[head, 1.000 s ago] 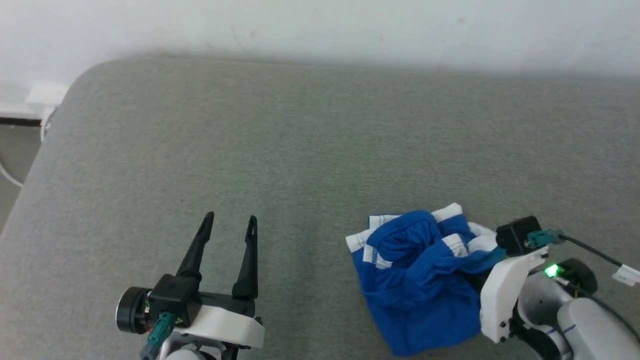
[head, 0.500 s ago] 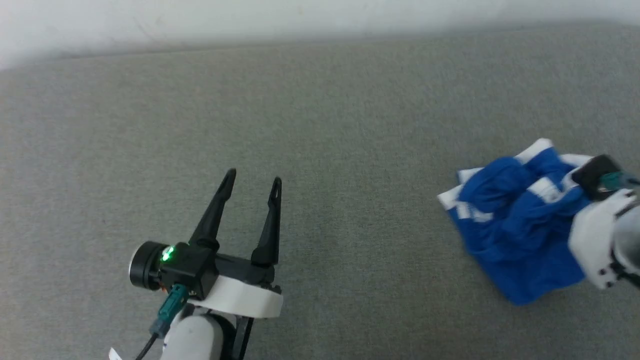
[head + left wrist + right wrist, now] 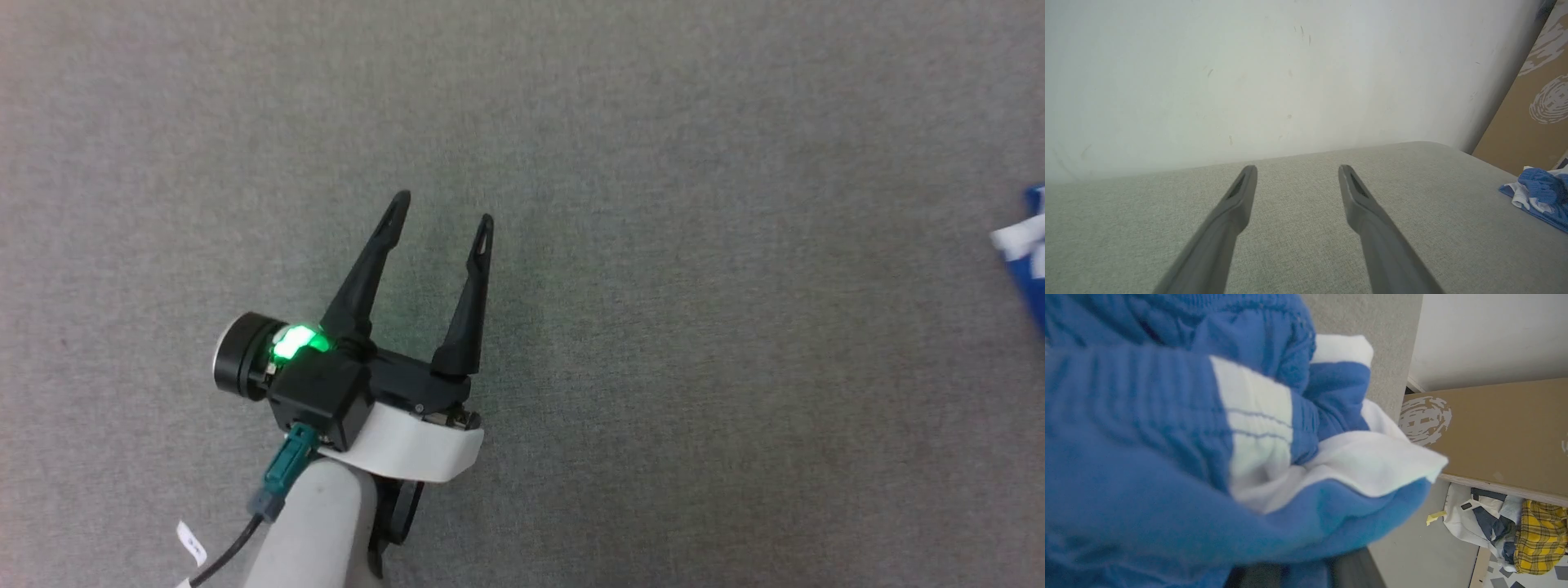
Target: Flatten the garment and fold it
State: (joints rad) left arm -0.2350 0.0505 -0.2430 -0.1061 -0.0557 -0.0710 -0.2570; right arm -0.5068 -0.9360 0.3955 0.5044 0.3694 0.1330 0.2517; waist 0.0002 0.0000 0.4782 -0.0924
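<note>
Two fingers of the left gripper point(image 3: 443, 208) stand spread wide, nothing between them, over the middle of the grey cushion point(image 3: 653, 163) and pointing toward the white wall point(image 3: 1249, 81). Well apart from it, the garment point(image 3: 1541, 192) lies crumpled by the cushion's right edge, blue folds mixed with white trim. Its cloth is bunched over the right gripper point(image 3: 1306, 575), whose fingers pinch it.

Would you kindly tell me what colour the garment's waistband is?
The waistband is blue with a white stripe across it, clearest in the right wrist view.
</note>
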